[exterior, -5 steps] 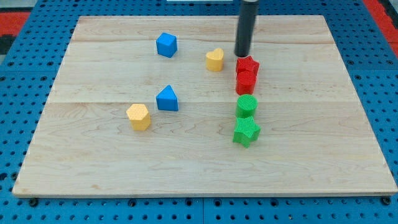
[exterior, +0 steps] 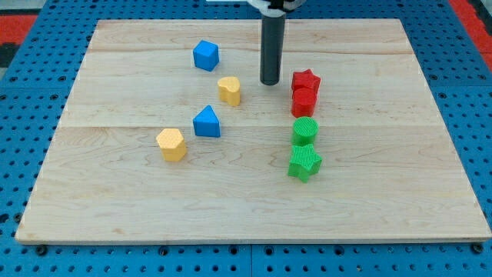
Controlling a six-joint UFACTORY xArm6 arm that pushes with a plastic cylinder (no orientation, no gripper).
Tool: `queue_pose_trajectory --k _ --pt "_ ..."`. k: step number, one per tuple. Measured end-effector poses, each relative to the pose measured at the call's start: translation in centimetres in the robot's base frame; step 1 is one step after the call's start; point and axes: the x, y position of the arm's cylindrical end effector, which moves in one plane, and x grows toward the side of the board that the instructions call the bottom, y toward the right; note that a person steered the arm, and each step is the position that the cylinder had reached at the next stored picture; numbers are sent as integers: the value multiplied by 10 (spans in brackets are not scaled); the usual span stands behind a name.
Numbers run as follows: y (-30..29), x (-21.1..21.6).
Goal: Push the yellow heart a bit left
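The yellow heart [exterior: 229, 89] lies on the wooden board [exterior: 115, 192] a little above its middle. My tip [exterior: 270, 81] stands just to the heart's right and slightly higher in the view, with a small gap between them. The dark rod rises from the tip to the view's top. A red star [exterior: 306, 80] lies to the right of my tip.
A red cylinder [exterior: 304, 100] touches the red star from below. A green cylinder [exterior: 305, 131] and a green star [exterior: 304, 162] lie below it. A blue cube [exterior: 206, 55] sits upper left, a blue triangular block [exterior: 207, 121] and a yellow hexagon [exterior: 171, 144] lower left.
My tip has moved left and slightly down. The yellow heart has slid left and a little down, away from the red blocks. Other blocks have not moved.
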Motion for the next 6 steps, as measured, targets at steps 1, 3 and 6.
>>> queue_pose_trajectory --k 1,3,6 --pt "-41 12" --pt "-35 37" --pt "-17 -42"
